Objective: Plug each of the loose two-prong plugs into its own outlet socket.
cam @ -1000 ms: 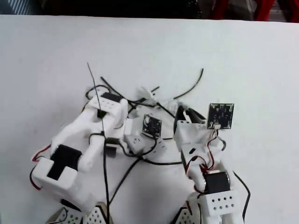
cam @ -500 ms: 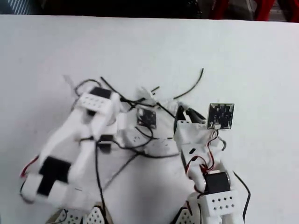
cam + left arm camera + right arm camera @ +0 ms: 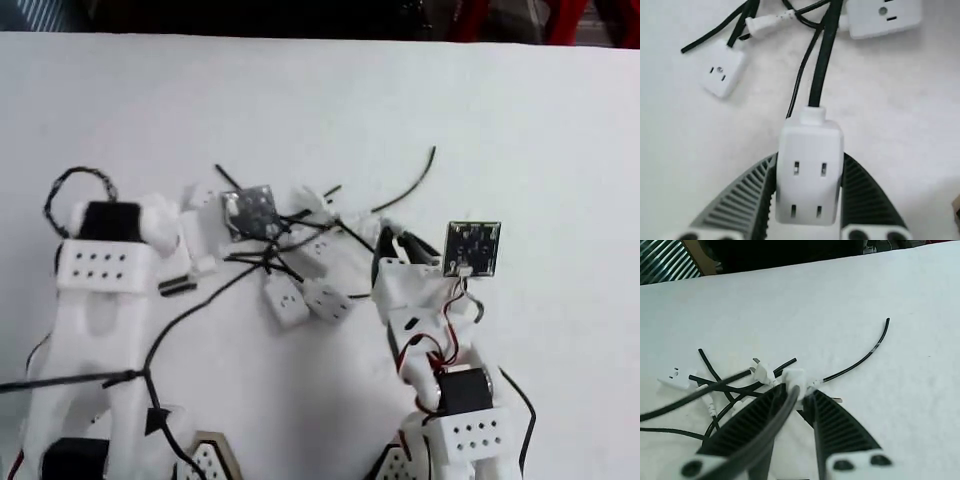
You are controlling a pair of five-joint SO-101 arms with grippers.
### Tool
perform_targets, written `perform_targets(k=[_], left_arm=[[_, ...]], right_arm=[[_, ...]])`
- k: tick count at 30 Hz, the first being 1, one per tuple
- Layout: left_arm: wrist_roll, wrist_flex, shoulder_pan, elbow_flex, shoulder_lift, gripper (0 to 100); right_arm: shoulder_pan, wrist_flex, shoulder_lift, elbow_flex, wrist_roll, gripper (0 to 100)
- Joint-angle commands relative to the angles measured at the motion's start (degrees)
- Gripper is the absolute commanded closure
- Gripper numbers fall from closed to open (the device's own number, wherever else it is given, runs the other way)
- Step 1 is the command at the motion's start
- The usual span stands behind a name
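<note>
Left wrist view: the left gripper (image 3: 810,162) pinches a double socket (image 3: 809,175), one finger pressed on each long side, slots facing the camera. Its black cord (image 3: 822,60) runs straight away from the gripper across the white table (image 3: 920,125). Beyond it lie a single socket (image 3: 720,75), face up, a loose plug (image 3: 765,25) among black cords, and a far socket (image 3: 885,15) at the picture's edge.

Right wrist view: the right gripper (image 3: 801,390) is closed on a white plug (image 3: 794,376), held at the fingertips just above the table. A thin cord (image 3: 865,356) curves away from it across bare table. A second plug (image 3: 762,372) lies just beside it in the tangle.

High view: the left arm (image 3: 100,270) is at the table's left and the right gripper (image 3: 385,238) is near the middle. A pair of sockets (image 3: 285,300) lies between them, touching crossed cords.
</note>
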Motion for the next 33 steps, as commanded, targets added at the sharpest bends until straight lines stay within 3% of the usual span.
perform_targets(k=[1,8,11,22,28,33], left_arm=[[6.2,-5.0,-0.6,1.4,-2.4,98],[15.1,-25.1,3.3,17.6,-2.3,98],[16.9,-30.2,5.3,23.3,-2.3,98],[17.1,-31.0,9.6,29.5,-2.2,98],[27.3,-30.9,10.7,27.0,-1.4,98],[33.8,-30.7,12.2,21.6,9.5,98]], right_arm=[[0.2,-1.3,-0.5,-2.9,-0.4,98.1],[0.2,-1.3,-0.5,-2.8,-0.4,98.1],[0.1,-1.1,-0.5,-2.8,-0.4,98.1],[-1.8,-0.8,-0.5,-2.7,-0.4,98.1],[-2.0,-0.9,-0.5,-2.2,-0.3,98.1],[-2.0,-0.9,-0.5,-2.2,-0.2,98.1]])
